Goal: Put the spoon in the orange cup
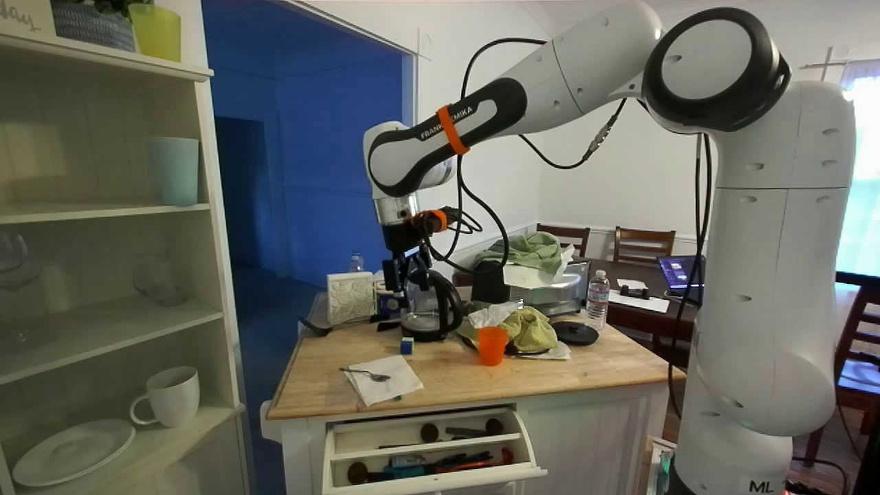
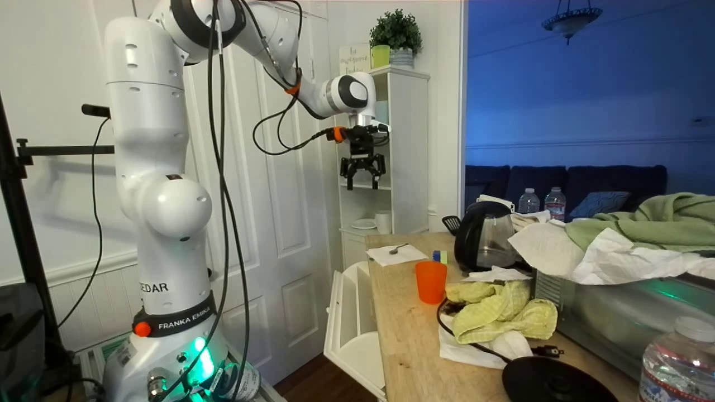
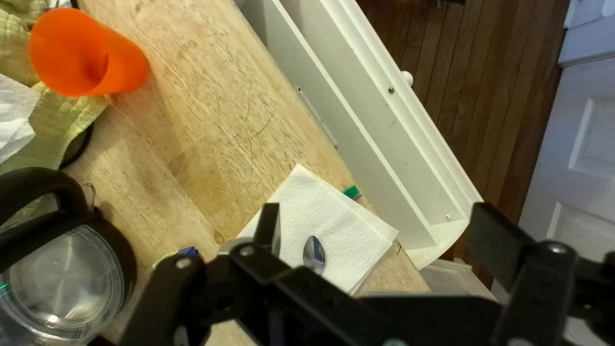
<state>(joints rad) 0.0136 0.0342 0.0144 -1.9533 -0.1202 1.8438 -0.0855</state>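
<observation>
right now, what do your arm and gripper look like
The arm is glossy white with rounded segments and black joint trim, an orange strap around its forearm, and black cables alongside. A black collar at its base reads FRANKA EMIKA. The gripper is black, with two jointed fingers.

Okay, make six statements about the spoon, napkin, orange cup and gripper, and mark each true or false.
1. The spoon lies on a napkin. True.
2. The gripper is open. True.
3. The gripper holds the spoon. False: it hangs in the air, apart from the spoon.
4. The orange cup stands upright on the counter. True.
5. The orange cup is on the napkin. False: it stands apart from the napkin.
6. The napkin is blue. False: it is white.
</observation>
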